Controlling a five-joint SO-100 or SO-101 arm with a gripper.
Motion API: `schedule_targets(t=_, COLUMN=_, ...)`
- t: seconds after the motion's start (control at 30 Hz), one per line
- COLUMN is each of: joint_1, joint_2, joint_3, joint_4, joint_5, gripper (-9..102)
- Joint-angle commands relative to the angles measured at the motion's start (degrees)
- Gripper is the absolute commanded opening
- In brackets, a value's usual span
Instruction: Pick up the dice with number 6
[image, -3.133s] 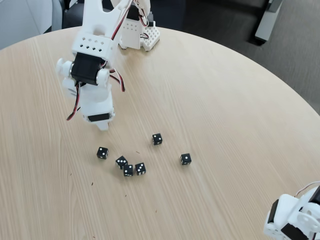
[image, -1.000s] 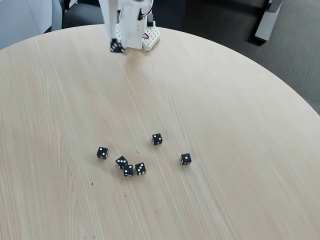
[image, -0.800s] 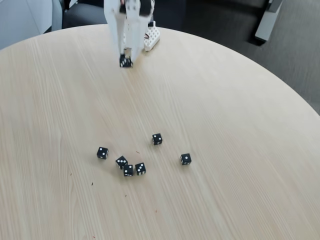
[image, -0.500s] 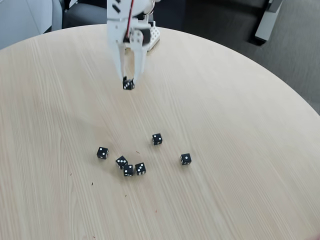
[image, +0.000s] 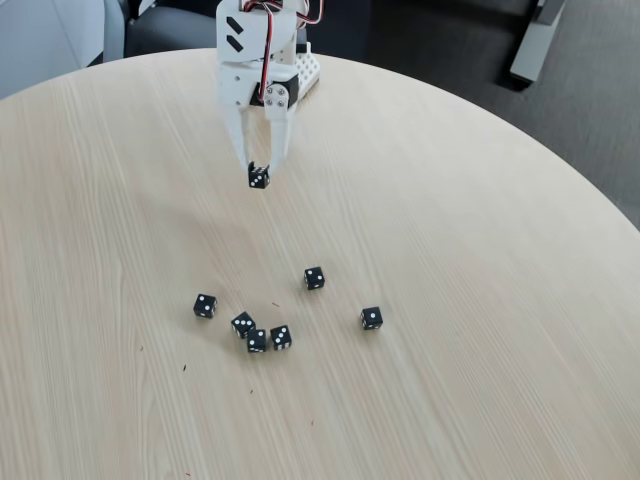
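Fixed view looking down on a round wooden table (image: 480, 250), white gripper (image: 259, 176) pinching a small black die (image: 259, 179) between its fingertips above the tabletop, six other black dice (image: 282, 312) lying scattered nearer the camera, well apart from it

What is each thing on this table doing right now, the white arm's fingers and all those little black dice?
Gripper: fingers shut on a black die, pointing down.
Held die: pinched at the fingertips; I cannot tell whether it touches the table.
Six other dice: loose on the table, untouched; three clustered, two apart on the right, one on the left.
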Motion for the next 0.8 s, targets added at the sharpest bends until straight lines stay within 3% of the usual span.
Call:
schedule_targets(t=0.0, joint_1=0.09, joint_2=2.90, joint_3=-0.35, joint_4=2.46, joint_5=-3.08, gripper=0)
schedule_targets(t=0.27, joint_1=0.09, joint_2=16.00, joint_3=-1.23, joint_4=17.75, joint_5=-11.16, gripper=0)
schedule_targets(t=0.77, joint_1=0.18, joint_2=16.96, joint_3=-1.23, joint_4=17.75, joint_5=-15.64, gripper=0)
